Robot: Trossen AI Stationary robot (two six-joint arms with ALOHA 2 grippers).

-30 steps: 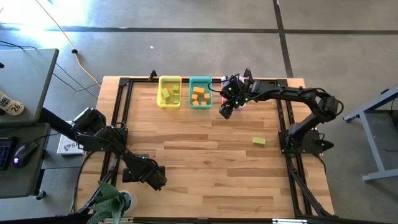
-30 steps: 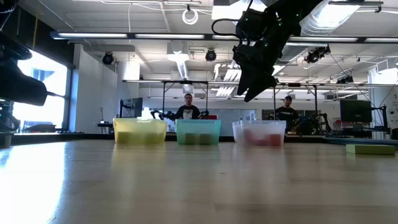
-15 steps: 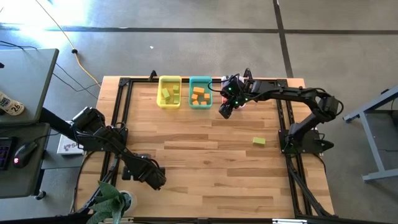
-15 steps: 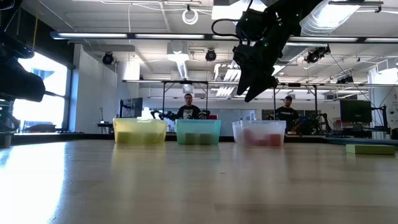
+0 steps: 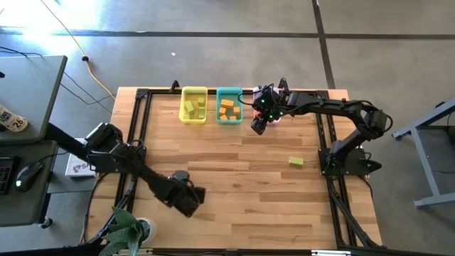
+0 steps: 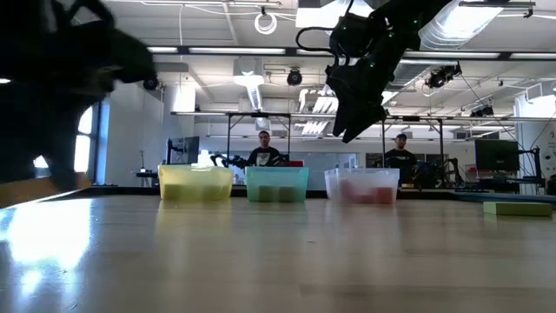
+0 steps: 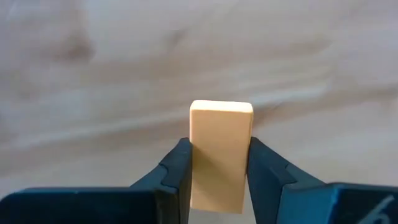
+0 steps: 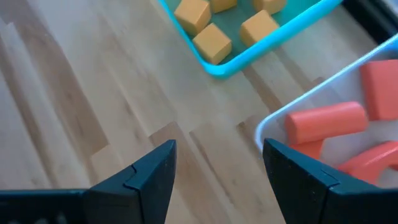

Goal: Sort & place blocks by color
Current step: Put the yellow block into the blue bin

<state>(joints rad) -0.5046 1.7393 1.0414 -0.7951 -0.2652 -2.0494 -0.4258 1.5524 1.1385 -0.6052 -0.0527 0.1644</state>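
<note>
My left gripper (image 5: pixel 190 202) is near the table's front edge, left of the middle, shut on a pale orange block (image 7: pixel 221 155). My right gripper (image 5: pixel 257 126) hangs open above the table at the near edge of the clear bin (image 8: pixel 280 124), which holds red blocks (image 8: pixel 326 121). Nothing is between its fingers. A teal bin (image 5: pixel 228 107) holds orange blocks (image 8: pixel 213 42). A yellow bin (image 5: pixel 193 104) holds light green ones. One light green block (image 5: pixel 296 161) lies flat on the table at the right. My left gripper pinches the pale orange block by its two long sides (image 7: pixel 198 155) between its two fingers (image 7: pixel 177 168). The block's end sticks out past the fingertips. Whether it is clear of the table I cannot tell.
The three bins stand in a row at the table's far edge (image 6: pixel 278 184). A black frame (image 5: pixel 135 128) runs along the table's sides. A potted plant (image 5: pixel 124 231) is at the near left corner. People sit in the room beyond (image 6: pixel 263 155). Bare wood lies in the middle (image 5: pixel 234 171).
My left gripper has gone a little way to the right, mostly in the last half second. In the low view it now looms large at the left. My right gripper has kept still.
</note>
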